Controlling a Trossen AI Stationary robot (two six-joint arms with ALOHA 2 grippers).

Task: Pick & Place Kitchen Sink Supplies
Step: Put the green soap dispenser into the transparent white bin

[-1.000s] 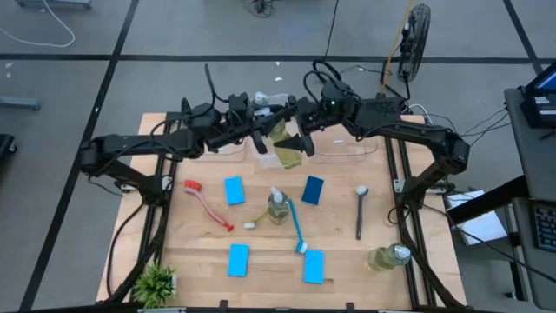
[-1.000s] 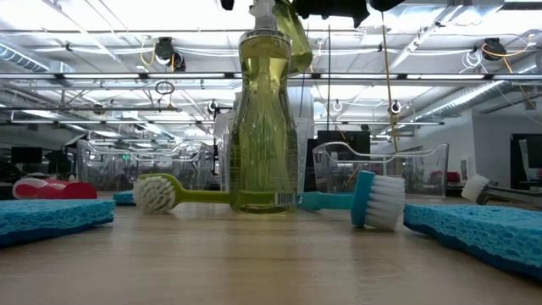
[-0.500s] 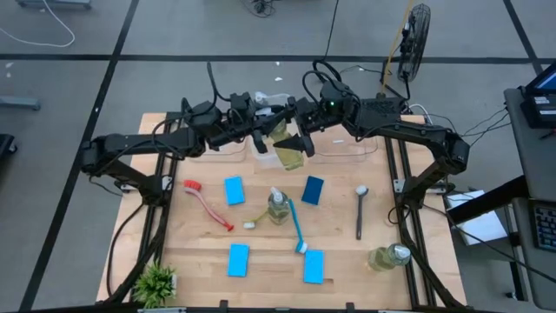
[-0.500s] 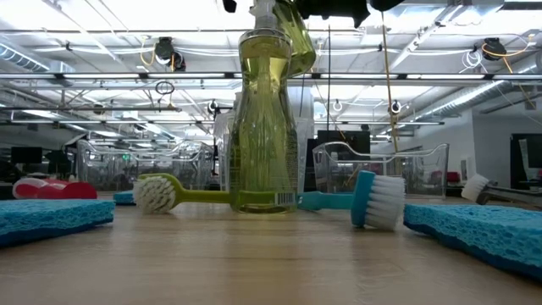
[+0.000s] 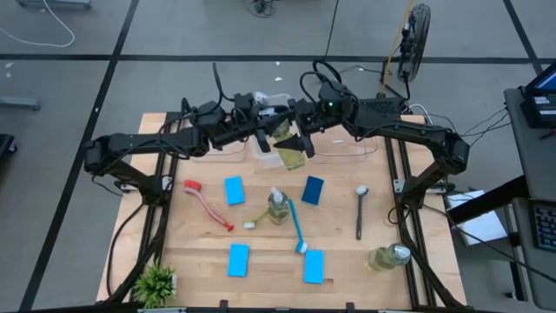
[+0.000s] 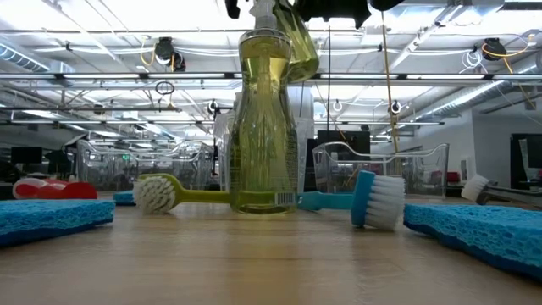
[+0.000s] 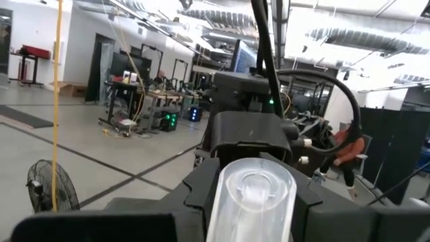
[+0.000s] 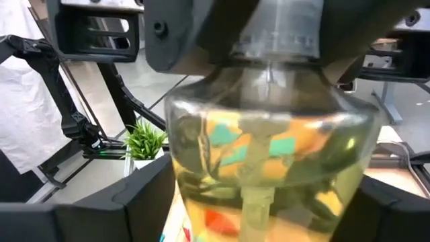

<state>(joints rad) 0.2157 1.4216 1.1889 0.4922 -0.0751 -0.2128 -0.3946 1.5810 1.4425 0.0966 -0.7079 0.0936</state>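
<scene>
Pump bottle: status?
Left claw grips raised pump bottle at its neck. Right claw brackets its body. Clear bins just behind.

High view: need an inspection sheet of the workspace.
Surface: wooden table, flat.
Job's things: held pump bottle aloft near the clear bins; second pump bottle upright mid-table; third bottle lying at the right edge; four blue sponges and four brushes lying scattered.
Clutter: potted plant at a corner.
Grippers: left gripper shut on the held pump bottle's neck; right gripper at its body.
Cables: cable looping above the right arm.
Surroundings: fan on the floor.
</scene>
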